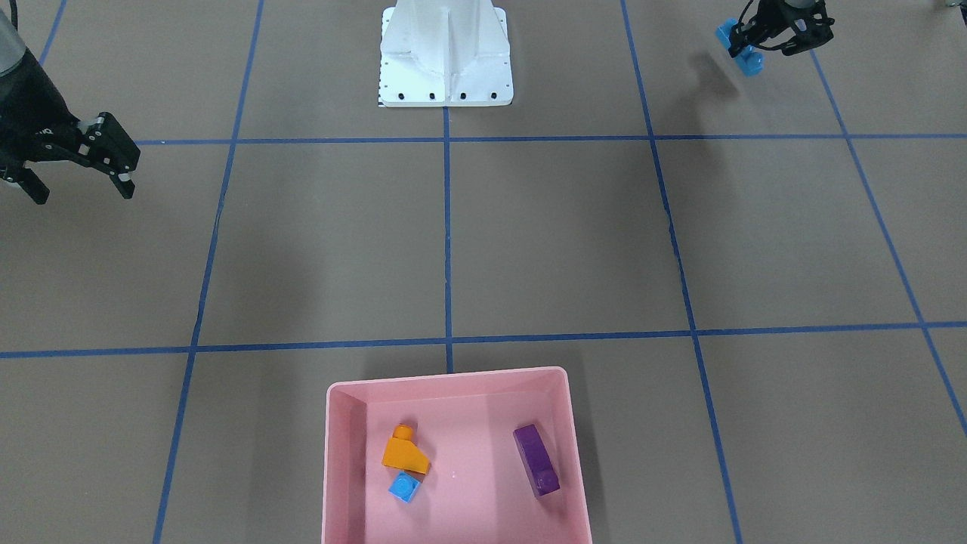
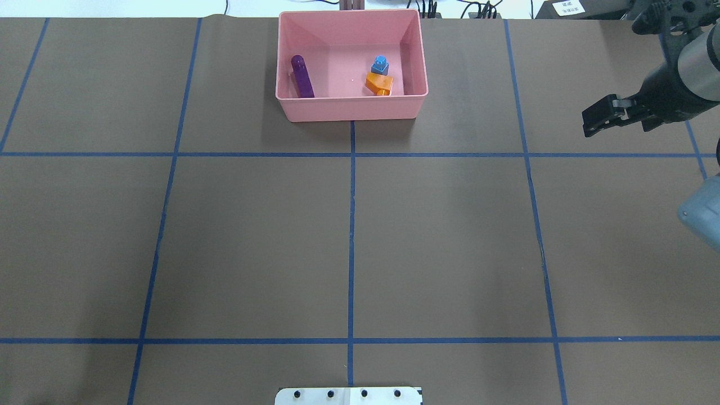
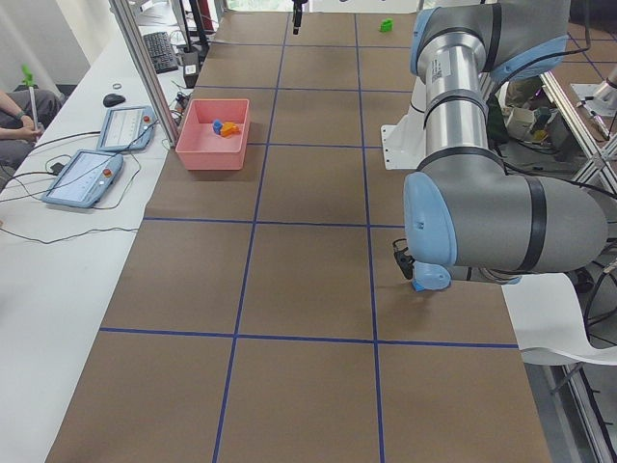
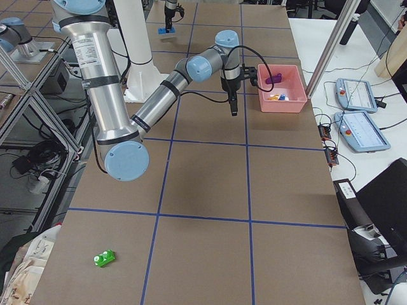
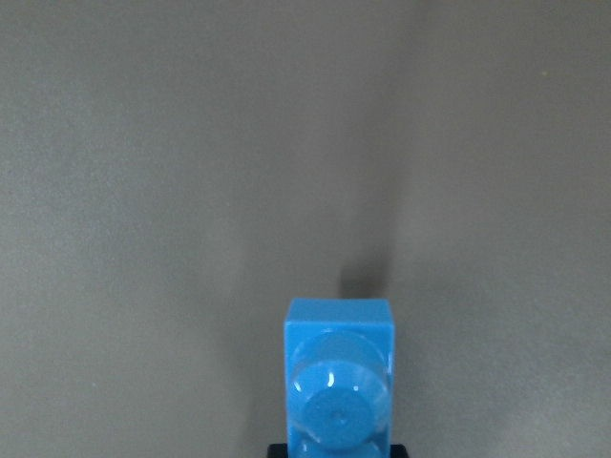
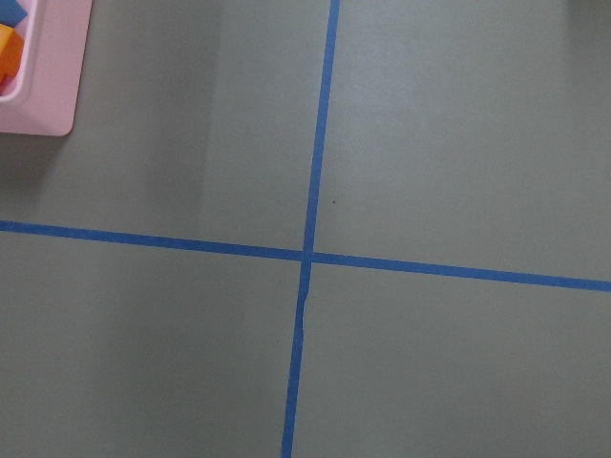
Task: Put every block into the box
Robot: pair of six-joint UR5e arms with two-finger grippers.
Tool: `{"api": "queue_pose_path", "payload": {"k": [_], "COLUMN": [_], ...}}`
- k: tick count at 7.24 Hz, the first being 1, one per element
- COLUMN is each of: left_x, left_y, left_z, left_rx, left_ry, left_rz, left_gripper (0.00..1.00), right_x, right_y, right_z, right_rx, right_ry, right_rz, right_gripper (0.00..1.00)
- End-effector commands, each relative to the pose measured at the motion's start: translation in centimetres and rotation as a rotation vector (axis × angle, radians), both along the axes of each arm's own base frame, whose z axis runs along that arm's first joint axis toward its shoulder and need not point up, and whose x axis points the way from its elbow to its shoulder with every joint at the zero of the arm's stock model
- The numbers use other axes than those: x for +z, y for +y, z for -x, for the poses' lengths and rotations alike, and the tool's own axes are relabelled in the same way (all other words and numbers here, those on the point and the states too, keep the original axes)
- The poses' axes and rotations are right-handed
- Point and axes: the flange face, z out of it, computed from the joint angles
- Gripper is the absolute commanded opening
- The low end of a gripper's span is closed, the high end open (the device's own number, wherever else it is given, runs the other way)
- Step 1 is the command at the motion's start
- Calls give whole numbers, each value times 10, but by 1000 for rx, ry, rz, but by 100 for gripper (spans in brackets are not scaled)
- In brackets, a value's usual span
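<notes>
Seen from the camera facing the robot, the right gripper (image 1: 81, 195) hangs at 9 o'clock over the worktop (image 1: 317, 249), jaws spread wide with nothing between them. Off that edge, and shown only in the side views, the green 2-stud brick (image 4: 104, 257) lies on the worktop near the end on the robot's right, well apart from the box.

At 6 o'clock sits the pink box (image 1: 446, 375), holding 3 bricks. The orange sloped brick (image 1: 406, 453) lies toward the box's 9 o'clock side, with the tiny blue brick (image 1: 405, 487) just beside it at its 6 o'clock. The purple oblong brick (image 1: 536, 459) lies toward the 3 o'clock side, apart from both.

The white robot base (image 1: 446, 68) stands at 12 o'clock. At 1 o'clock the left gripper (image 1: 759, 47) is clamped on the long blue brick (image 1: 748, 60). The brick is held off the worktop, and its shadow falls apart from it.
</notes>
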Motion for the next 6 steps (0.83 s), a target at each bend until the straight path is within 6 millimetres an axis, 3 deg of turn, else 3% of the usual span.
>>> {"api": "queue_pose_path", "payload": {"k": [1, 3, 5, 6], "left_x": [-57, -91, -116, -130], "left_y": [-19, -69, -99, -113], "left_z": [7, 22, 4, -11], "left_rx": [-51, -146, -205, -217], "left_ry": [112, 227, 328, 343], "left_rz": [-36, -243, -361, -403], "left_gripper": [0, 0, 0, 0], "right_x": [6, 20, 41, 58], "right_y": [0, 2, 7, 9], "right_z": [-2, -9, -25, -46], "right_rx": [-37, -60, -95, -119], "right_ry": [10, 27, 34, 26], "right_rz": [-18, -18, -11, -5], "right_gripper": [99, 99, 99, 99]}}
